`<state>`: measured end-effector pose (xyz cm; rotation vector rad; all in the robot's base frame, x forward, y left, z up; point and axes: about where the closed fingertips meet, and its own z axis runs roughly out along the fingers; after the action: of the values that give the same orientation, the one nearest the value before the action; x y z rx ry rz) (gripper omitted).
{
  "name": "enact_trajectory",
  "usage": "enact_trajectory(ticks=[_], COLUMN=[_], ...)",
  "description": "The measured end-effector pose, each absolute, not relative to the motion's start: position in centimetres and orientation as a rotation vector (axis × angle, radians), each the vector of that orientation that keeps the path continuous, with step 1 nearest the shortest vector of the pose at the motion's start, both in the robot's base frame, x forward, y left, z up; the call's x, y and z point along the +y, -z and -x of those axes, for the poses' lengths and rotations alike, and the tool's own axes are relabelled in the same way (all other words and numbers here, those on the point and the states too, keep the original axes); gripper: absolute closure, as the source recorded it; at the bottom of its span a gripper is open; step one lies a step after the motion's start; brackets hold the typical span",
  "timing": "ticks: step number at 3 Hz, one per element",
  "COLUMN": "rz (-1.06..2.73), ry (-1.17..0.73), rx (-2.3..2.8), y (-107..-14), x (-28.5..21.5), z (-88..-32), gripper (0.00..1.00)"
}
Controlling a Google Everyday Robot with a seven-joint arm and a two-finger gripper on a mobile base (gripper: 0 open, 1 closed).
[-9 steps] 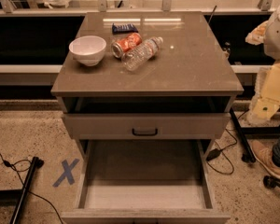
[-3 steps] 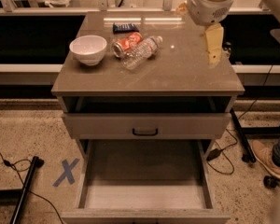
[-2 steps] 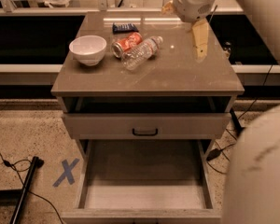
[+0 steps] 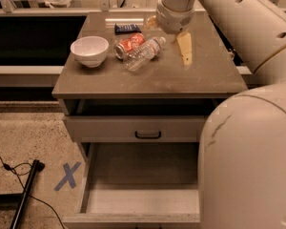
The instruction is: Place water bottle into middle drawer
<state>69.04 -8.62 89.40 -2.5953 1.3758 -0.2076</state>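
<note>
The water bottle (image 4: 144, 54) lies on its side on the worktop (image 4: 200, 78), white cap pointing up toward the hand (image 4: 183, 50). It's just beside the hand, to the camera's left of it and a touch nearer us. The two look apart, nothing gripped. The hand is wide open. It hangs low over the worktop's back right part, on the end of the big cream arm (image 4: 238, 18) that fills the right of the view.

Pressed against the bottle's far side is the orange soda can (image 4: 129, 45), also tipped over. Further left of the hand sits the white bowl (image 4: 89, 50), upright, clear of the can. Behind the can, left of the hand, there's a dark blue packet (image 4: 127, 28) by the back edge.

Well below the hand, the middle drawer (image 4: 133, 200) stands pulled out, its pale floor bare. Above it is the grey drawer front (image 4: 109, 128) with the black handle (image 4: 148, 135).
</note>
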Motion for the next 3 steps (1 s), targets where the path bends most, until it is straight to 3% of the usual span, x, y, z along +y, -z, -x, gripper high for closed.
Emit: enact_trajectory(ticks=[3], rz=[2.735], ry=[0.166], rx=[1.215], y=[-84.8], x=[-4.8], z=[-70.3], gripper=[0.0])
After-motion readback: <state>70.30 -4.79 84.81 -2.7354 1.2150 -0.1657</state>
